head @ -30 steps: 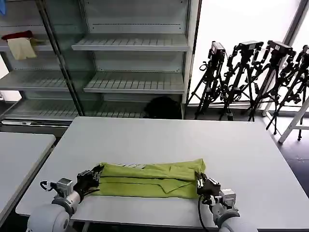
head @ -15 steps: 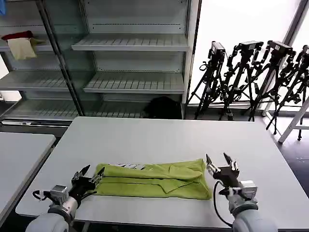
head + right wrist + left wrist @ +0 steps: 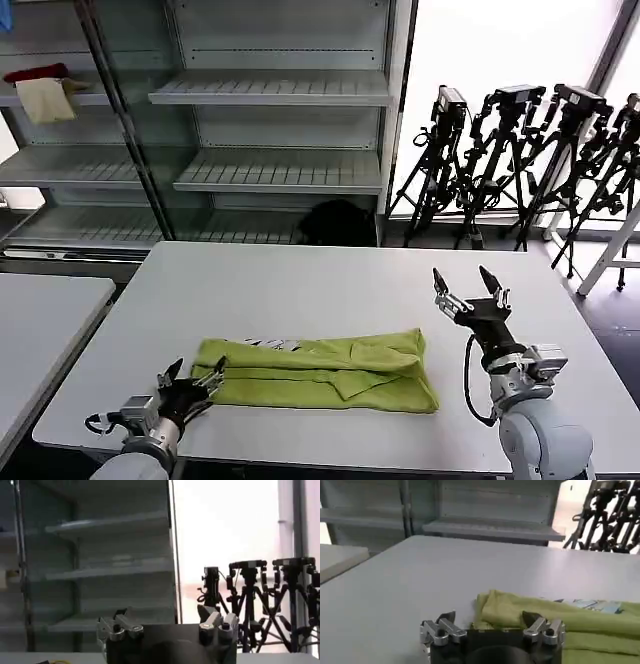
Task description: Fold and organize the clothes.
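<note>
At lower left of the head view I see my left gripper (image 3: 192, 373) spread wide, low at the table's (image 3: 330, 280) near edge, just beside the T-shirt (image 3: 320, 372). The lime-green shirt lies folded into a long band, lower centre. At right, my right gripper (image 3: 468, 285) hangs raised, fingers wide.

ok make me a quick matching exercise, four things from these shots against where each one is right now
Things:
1. T-shirt
2. left gripper
3. right gripper
4. red cloth

Places:
A. raised above the table, open, off the shirt's right end
B. on the upper left shelf
C. folded into a long band on the table's near part
D. low at the shirt's left end, open

Pairs: 1-C, 2-D, 3-A, 4-B
</note>
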`<control>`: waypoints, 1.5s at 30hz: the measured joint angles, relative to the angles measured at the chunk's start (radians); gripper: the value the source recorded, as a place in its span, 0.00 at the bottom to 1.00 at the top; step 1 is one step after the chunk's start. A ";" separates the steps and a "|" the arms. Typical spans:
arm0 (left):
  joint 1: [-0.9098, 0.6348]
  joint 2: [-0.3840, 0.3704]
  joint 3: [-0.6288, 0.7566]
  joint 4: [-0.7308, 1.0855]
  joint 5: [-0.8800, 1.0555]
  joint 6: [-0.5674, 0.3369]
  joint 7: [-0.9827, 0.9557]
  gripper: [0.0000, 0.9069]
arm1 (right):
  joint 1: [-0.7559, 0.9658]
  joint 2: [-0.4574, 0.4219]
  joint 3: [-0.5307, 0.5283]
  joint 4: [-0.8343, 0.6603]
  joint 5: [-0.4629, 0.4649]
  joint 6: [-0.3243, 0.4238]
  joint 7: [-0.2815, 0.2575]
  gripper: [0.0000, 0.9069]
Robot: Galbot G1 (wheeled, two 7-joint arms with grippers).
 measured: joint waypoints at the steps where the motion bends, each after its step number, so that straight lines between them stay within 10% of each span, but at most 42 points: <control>1: 0.001 -0.003 0.003 0.003 -0.002 -0.001 -0.003 0.01 | 0.002 0.000 0.003 -0.002 0.000 0.003 -0.003 1.00; 28: -0.002 -0.025 0.007 0.064 0.035 -0.120 0.001 0.00 | 0.019 -0.016 0.049 -0.047 -0.020 0.043 -0.026 1.00; 45: -0.020 0.091 -0.216 -0.104 0.073 -0.129 0.189 0.00 | 0.005 -0.031 0.074 -0.091 -0.012 0.072 -0.035 1.00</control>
